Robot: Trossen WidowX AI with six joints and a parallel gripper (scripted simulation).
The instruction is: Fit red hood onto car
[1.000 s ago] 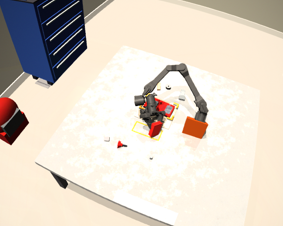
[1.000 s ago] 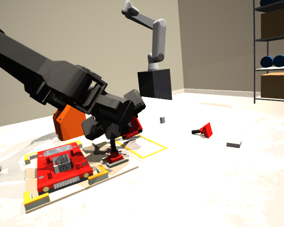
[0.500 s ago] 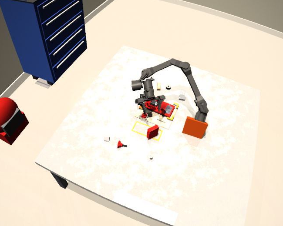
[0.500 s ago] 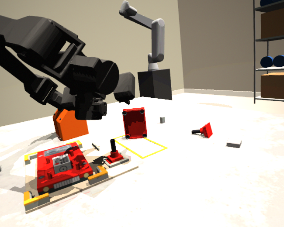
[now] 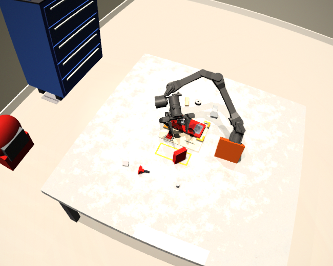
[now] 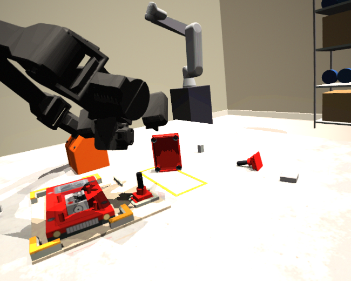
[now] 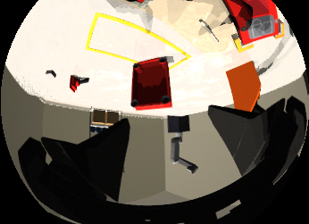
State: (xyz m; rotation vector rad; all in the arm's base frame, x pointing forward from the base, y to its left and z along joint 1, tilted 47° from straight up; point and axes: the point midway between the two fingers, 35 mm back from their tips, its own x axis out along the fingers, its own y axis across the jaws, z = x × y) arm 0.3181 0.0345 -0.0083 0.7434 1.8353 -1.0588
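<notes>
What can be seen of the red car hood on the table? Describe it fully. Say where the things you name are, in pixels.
The hood (image 5: 180, 155) (image 6: 166, 153) (image 7: 151, 83) is a glossy red, plastic-looking rectangular shell with raised sides. It stands on edge at the yellow outline, its hollow inside showing dark red, with a dark round boss in each corner. The open gripper (image 5: 179, 131) is apart from it; no peg sits in it.

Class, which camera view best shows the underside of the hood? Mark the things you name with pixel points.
The exterior view: the hood (image 5: 179, 155) (image 6: 166, 152) (image 7: 152, 83) stands on edge, open side and four corner bosses showing large. The wrist view shows that side smaller; the top view shows mostly its flat roof.
</notes>
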